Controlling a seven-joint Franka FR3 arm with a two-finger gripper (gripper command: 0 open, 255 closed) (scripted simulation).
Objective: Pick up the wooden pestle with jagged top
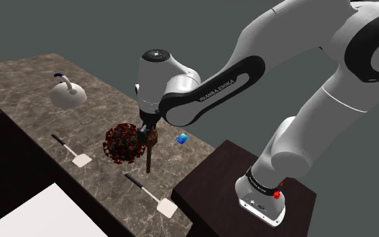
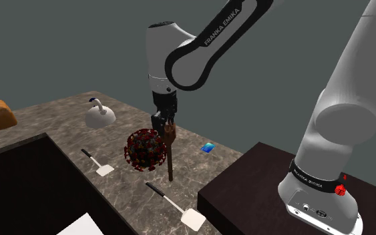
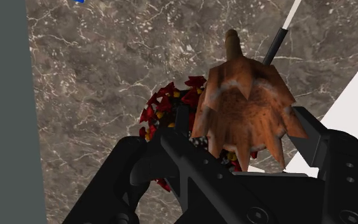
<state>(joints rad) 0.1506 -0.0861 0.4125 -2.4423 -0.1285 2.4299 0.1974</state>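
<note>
1. The pestle point(image 2: 170, 159) is brown wood with a wide, jagged, flared head. Its thin shaft hangs upright just beside the red spiky ball point(image 2: 145, 149).
2. The black gripper point(image 2: 165, 127) is clamped on the pestle's head, its fingers narrowly parted around it.

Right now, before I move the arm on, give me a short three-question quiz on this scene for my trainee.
1. True or false: the pincer is shut on the pestle.
2. How many spatulas lie on the counter?
3. Which is nearest the pestle: A kettle, B spiky red ball, C bread loaf?
Key: 1 true; 2 two; 3 B.
</note>
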